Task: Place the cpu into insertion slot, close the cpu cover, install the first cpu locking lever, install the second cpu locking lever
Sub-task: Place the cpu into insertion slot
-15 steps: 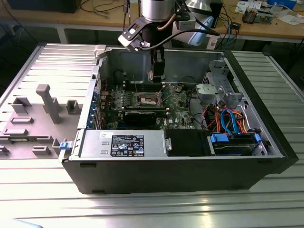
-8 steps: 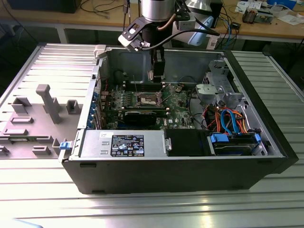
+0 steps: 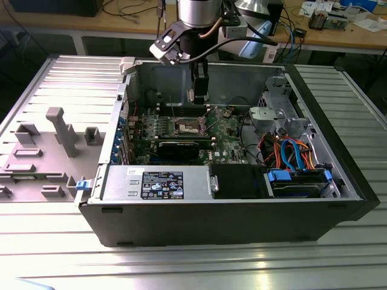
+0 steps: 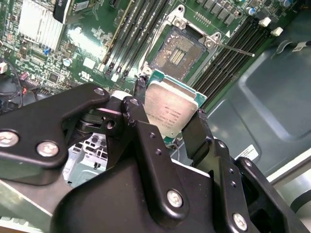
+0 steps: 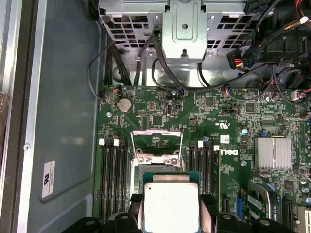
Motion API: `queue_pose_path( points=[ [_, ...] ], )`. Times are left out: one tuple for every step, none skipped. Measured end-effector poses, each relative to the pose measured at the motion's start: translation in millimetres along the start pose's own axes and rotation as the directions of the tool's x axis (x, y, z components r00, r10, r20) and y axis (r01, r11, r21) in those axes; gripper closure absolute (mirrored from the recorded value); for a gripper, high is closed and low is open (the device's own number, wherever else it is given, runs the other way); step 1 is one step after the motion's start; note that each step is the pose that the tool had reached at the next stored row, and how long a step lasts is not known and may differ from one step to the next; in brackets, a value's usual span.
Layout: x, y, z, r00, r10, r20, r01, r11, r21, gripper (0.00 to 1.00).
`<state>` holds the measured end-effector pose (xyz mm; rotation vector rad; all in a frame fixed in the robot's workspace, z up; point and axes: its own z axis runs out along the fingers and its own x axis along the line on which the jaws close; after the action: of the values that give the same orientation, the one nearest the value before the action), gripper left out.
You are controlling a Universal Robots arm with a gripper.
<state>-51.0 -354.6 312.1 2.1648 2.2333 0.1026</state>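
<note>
Gripper (image 3: 199, 90) hangs upper centre of the exterior view, inside the open computer case (image 3: 230, 223). Fingers (image 4: 197, 131) clamp the cpu (image 4: 170, 104) by opposite edges, held off the green board (image 4: 92, 51). Insertion slot (image 4: 177, 48) bare, uncovered, near the cpu, not touching.

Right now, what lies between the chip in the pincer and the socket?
Nothing; in the second wrist view the cpu hangs clear of the open insertion slot, bare air between.
</note>
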Motion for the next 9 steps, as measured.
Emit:
queue_pose_path(
  points=[
    [0.5, -0.3, 1.6, 1.0, 0.0, -0.0002, 0.0, 1.0, -0.0001, 0.45],
    [0.9, -1.0, 3.4, 1.0, 0.0, -0.0001, 0.0, 1.0, 0.0, 0.45],
    [1.2, -2.0, 4.6, 1.0, 0.0, -0.0001, 0.0, 1.0, 0.0, 0.45],
    [1.2, -4.2, 6.3, 1.0, 0.002, -0.0002, -0.002, 1.0, -0.0001, 0.45],
    [1.2, -4.9, 7.3, 1.0, 0.007, 0.0001, -0.007, 1.0, -0.0001, 0.45],
    [1.2, -5.3, 8.0, 0.9999, 0.011, 0.0005, -0.011, 0.9999, -0.0001, 0.45],
    [1.2, -5.8, 8.7, 0.9999, 0.013, 0.0006, -0.013, 0.9999, -0.0001, 0.45],
    [1.3, -7.0, 10.2, 0.9999, 0.016, 0.0009, -0.016, 0.9999, 0.0001, 0.45],
    [1.4, -9.2, 13.1, 0.9998, 0.02, 0.0018, -0.02, 0.9998, 0.0014, 0.45]
  ],
)
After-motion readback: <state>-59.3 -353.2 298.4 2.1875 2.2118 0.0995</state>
